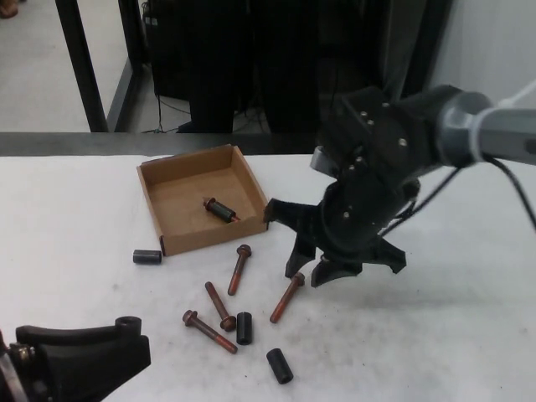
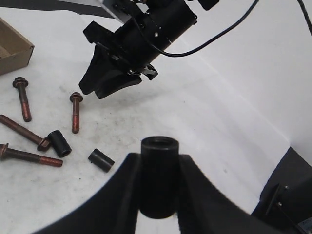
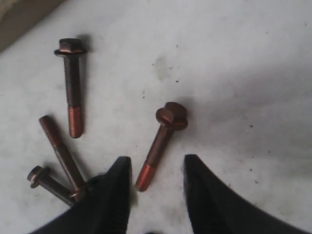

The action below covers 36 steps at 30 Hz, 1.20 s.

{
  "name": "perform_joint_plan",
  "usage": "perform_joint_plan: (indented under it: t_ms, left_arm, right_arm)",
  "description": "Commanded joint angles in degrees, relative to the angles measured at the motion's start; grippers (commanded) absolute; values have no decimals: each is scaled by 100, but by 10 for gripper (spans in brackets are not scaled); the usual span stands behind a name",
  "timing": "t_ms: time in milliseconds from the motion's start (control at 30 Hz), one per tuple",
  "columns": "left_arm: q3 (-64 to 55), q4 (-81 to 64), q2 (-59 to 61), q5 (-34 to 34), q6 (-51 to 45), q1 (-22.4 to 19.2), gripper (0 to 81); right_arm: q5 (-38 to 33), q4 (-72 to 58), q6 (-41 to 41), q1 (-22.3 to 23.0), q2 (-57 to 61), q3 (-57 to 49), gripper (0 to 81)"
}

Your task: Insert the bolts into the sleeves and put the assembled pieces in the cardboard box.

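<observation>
A black sleeve (image 2: 159, 181) stands upright between the fingers of my left gripper (image 2: 159, 163), which is shut on it at the bench's near left corner (image 1: 126, 328). My right gripper (image 3: 157, 168) hangs open just above a copper bolt (image 3: 162, 139), its fingertips on either side of the threaded end; it shows over the same bolt (image 1: 288, 296) in the high view (image 1: 310, 272). Three more bolts (image 1: 239, 268) (image 1: 220, 305) (image 1: 209, 331) lie nearby. Loose sleeves (image 1: 244, 327) (image 1: 280, 365) (image 1: 146, 256) rest on the bench. The cardboard box (image 1: 159, 180) holds one assembled piece (image 1: 220, 209).
The bench is white, with bare surface to the right of the bolts and along the near edge. The right arm's cable (image 2: 209, 39) loops above the bench. A dark frame post (image 1: 79, 63) stands behind the far edge.
</observation>
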Motion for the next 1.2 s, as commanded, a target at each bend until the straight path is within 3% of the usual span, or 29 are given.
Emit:
perform_joint_plan:
  t_ms: [0,267,433,900,1167]
  left_arm:
    - [-3,-99,-38,-37,-16,10,8]
    - [-3,-99,-38,-37,-16,10,8]
    - [-3,-99,-38,-37,-16,10,8]
    - [-3,-99,-38,12,-3,10,8]
    - [-3,-99,-38,12,-3,10,8]
  right_arm:
    - [213,323,-103,134,227,-390,348]
    - [482,445,295,386,715,-858,348]
    - [975,875,216,384,766,-858,348]
    - [1258,918,47,328,766,-1095,348]
    - [1530,720,513,380,808,-1077,348]
